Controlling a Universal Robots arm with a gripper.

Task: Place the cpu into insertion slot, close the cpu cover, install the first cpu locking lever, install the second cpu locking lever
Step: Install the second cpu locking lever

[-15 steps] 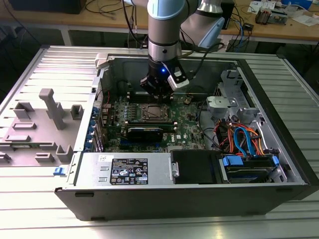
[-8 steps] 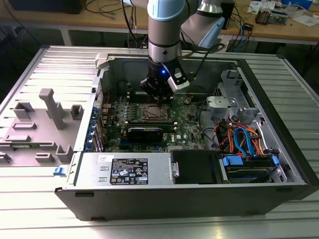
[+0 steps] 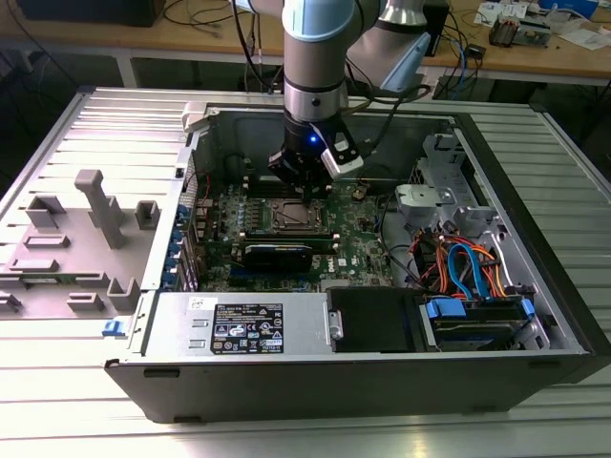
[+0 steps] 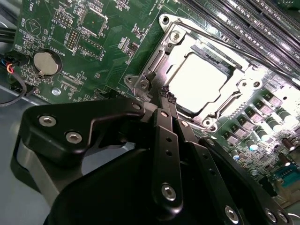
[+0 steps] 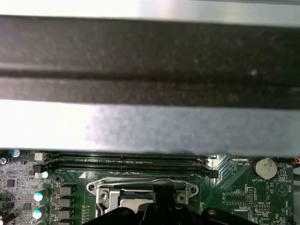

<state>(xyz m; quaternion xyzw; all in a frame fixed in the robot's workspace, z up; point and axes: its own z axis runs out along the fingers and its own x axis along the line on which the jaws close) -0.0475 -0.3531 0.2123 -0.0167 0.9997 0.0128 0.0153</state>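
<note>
The black two-fingered gripper (image 3: pixel 304 186) on the grey-and-blue robot arm (image 3: pixel 315 57) hangs low inside the open dark tower computer case (image 3: pixel 382 382), right over the processor socket on the green motherboard (image 3: pixel 358 239).

In the second wrist view the gripper (image 4: pixel 169 99) has its black fingers (image 4: pixel 165 140) pressed together with no gap showing at the tips, and nothing sits between them. The tips are just beside the edge of the thin silvery square cpu cover (image 4: pixel 164 56), near one corner of the socket. That cover lies flat over the socket, and through its big central cut-out the small flat square cpu (image 4: pixel 199 77) shows its pale metal top, seated in the slot. A thin metal locking lever (image 4: pixel 220 44) runs straight along the far side of the frame; whether it is latched I cannot tell.

The first wrist view catches the cover (image 5: pixel 140 185) again, with the long black memory slots (image 5: pixel 126 159) just beyond it and a round silver coin battery (image 5: pixel 265 168) off to the side.

In the exterior view, a grey moulded plastic fixture (image 3: pixel 86 239) rests on the slatted metal table (image 3: pixel 57 401) to the exterior view's left of the case.
</note>
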